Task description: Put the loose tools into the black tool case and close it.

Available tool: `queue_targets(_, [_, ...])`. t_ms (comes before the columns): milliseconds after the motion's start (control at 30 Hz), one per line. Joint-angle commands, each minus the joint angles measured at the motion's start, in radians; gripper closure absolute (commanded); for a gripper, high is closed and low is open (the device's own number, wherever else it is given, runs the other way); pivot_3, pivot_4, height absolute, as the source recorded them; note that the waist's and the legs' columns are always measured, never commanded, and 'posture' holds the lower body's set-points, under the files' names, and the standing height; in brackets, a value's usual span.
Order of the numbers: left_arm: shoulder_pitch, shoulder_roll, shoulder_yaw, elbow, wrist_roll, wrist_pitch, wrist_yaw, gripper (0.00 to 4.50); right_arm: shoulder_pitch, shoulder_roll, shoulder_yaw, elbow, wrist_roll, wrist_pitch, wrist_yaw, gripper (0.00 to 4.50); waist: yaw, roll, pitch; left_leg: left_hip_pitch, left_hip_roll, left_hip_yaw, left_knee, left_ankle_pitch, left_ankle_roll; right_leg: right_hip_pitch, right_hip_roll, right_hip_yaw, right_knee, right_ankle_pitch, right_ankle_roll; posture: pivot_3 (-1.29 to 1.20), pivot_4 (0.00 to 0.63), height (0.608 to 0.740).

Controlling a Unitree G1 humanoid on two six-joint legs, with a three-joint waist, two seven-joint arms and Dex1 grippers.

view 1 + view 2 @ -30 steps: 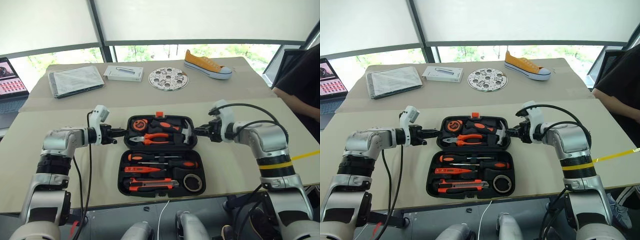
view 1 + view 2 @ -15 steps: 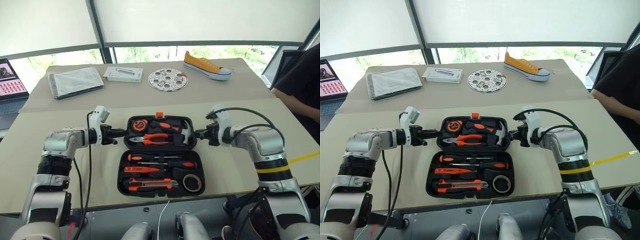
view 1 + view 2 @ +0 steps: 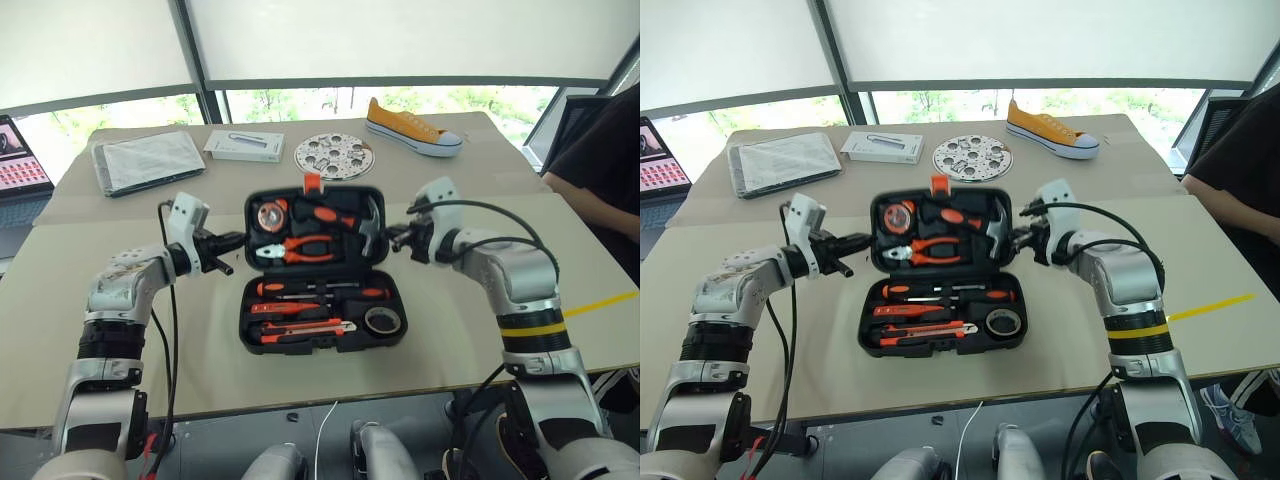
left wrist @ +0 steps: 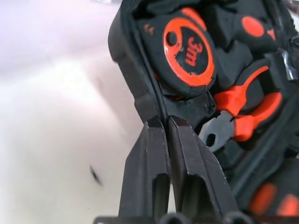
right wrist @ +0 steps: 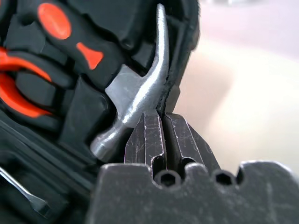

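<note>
The black tool case (image 3: 246, 318) lies open mid-table, its lid (image 3: 316, 226) tilted up off the table. The lid holds the tape measure (image 4: 189, 46), pliers (image 3: 300, 249) and hammer (image 5: 140, 88). In the base lie the two black-and-orange screwdrivers (image 3: 320, 291), the red tester (image 3: 285, 308), the utility knife (image 3: 305, 328) and the tape roll (image 3: 382, 320). My left gripper (image 3: 238, 240) is shut on the lid's left edge; its tips pinch the rim in the left wrist view (image 4: 161, 123). At the lid's right edge, beside the hammer head, my right gripper (image 3: 390, 236) is shut on the rim (image 5: 161, 116).
At the back of the table sit a yellow shoe (image 3: 412, 128), a round perforated disc (image 3: 328, 155), a white box (image 3: 245, 146) and a grey slab (image 3: 147, 160). A laptop (image 3: 20, 160) is far left. A person in black (image 3: 600, 160) sits at the right.
The lid has swung up from lying flat to a tilt. Both grippers rose with it at its two sides. The right gripper closed on the rim.
</note>
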Motion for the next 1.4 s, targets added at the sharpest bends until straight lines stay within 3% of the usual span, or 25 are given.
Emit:
queue_targets(33, [0.008,0.000,0.006,-0.082,0.025,-0.123,-0.001,4.50,0.023,-0.011,0.007,-0.076,-0.035,-0.150,0.017,4.49,-0.002,0.000,0.000,-0.002,-0.001,0.000,0.003,0.000,0.000,-0.002,0.000,-0.001,0.003,0.000,0.000,0.00,0.150,0.737])
queue_targets(300, [0.207,-0.009,-0.023,-0.196,0.141,-0.327,0.072,4.50,0.271,-0.030,0.113,-0.120,-0.200,-0.482,0.014,4.49,-0.003,0.001,-0.001,0.003,-0.002,0.000,0.002,-0.001,0.001,0.001,0.000,-0.003,0.000,0.000,0.001,0.00,0.150,0.737])
queue_targets(467, [0.330,0.004,0.045,-0.336,0.091,-0.261,0.125,4.50,0.404,-0.063,0.045,-0.257,-0.166,-0.533,0.042,4.49,0.001,0.001,-0.001,0.017,0.000,0.001,-0.004,-0.001,0.000,0.015,0.002,0.001,-0.007,0.001,0.000,0.00,0.150,0.737])
queue_targets(500, [0.360,0.012,0.064,-0.377,0.067,-0.230,0.127,3.80,0.428,-0.076,0.018,-0.305,-0.134,-0.513,0.060,3.77,0.001,0.001,-0.001,0.021,0.001,0.001,-0.007,-0.001,0.000,0.019,0.002,0.002,-0.008,0.000,0.000,0.00,0.150,0.737])
queue_targets(600, [0.439,0.040,0.106,-0.488,0.010,-0.146,0.120,2.76,0.477,-0.120,-0.043,-0.416,-0.062,-0.447,0.101,2.85,0.000,0.001,-0.001,0.022,0.002,0.001,-0.009,-0.001,0.001,0.018,0.003,0.003,-0.008,0.000,0.000,0.00,0.150,0.737])
queue_targets(767, [0.595,0.167,0.269,-0.649,-0.201,0.152,0.057,0.81,0.612,-0.306,-0.181,-0.583,0.132,-0.300,0.293,1.13,0.000,0.001,0.001,0.019,0.002,0.001,-0.009,-0.001,0.001,0.014,0.005,0.001,-0.009,0.000,0.000,0.00,0.150,0.737])
queue_targets(833, [0.648,0.247,0.308,-0.645,-0.253,0.208,-0.031,0.12,0.694,-0.399,-0.207,-0.623,0.205,-0.267,0.420,1.08,0.001,0.001,0.001,0.019,0.002,0.001,-0.011,-0.001,0.001,0.015,0.006,0.001,-0.009,0.000,0.000,0.00,0.150,0.737])
queue_targets(967, [0.605,0.361,0.218,-0.494,-0.139,0.086,-0.134,0.12,0.832,-0.518,-0.182,-0.655,0.225,-0.314,0.585,1.08,0.015,0.002,0.001,0.023,0.003,0.001,-0.012,-0.002,0.002,0.020,0.006,0.001,-0.010,-0.002,0.001,0.00,0.150,0.737])
queue_targets(1000, [0.553,0.368,0.179,-0.438,-0.108,0.046,-0.151,0.05,0.837,-0.521,-0.158,-0.655,0.209,-0.334,0.593,1.35,0.017,0.002,0.002,0.024,0.002,0.001,-0.012,-0.002,0.002,0.022,0.005,0.001,-0.010,-0.002,0.002,0.00,0.150,0.737])
queue_targets(1100, [0.379,0.351,0.050,-0.272,-0.010,-0.069,-0.195,0.77,0.800,-0.501,-0.075,-0.641,0.157,-0.368,0.582,2.20,0.027,0.000,0.003,0.029,0.002,0.002,-0.012,-0.005,-0.001,0.029,0.002,0.000,-0.011,-0.006,0.010,0.00,0.150,0.737])
queue_targets(1233, [0.157,0.278,-0.124,-0.048,0.135,-0.240,-0.251,2.30,0.721,-0.466,0.055,-0.591,0.050,-0.427,0.566,3.47,0.033,-0.002,0.004,0.034,0.002,0.002,-0.011,-0.007,-0.005,0.034,0.002,-0.001,-0.011,-0.006,0.011,0.00,0.150,0.737])
queue_targets(1300, [0.059,0.230,-0.188,0.073,0.203,-0.336,-0.264,3.15,0.681,-0.446,0.111,-0.557,0.000,-0.448,0.555,4.32,0.032,-0.002,0.004,0.033,0.001,0.002,-0.011,-0.007,-0.005,0.032,0.001,-0.001,-0.010,-0.002,0.004,0.00,0.150,0.737])
queue_targets(1400, [-0.052,0.169,-0.256,0.237,0.291,-0.479,-0.266,4.30,0.631,-0.411,0.162,-0.516,-0.036,-0.458,0.548,4.50,0.027,-0.002,0.004,0.031,0.000,0.001,-0.010,-0.005,-0.001,0.029,0.001,-0.002,-0.010,-0.002,0.004,0.00,0.150,0.737])
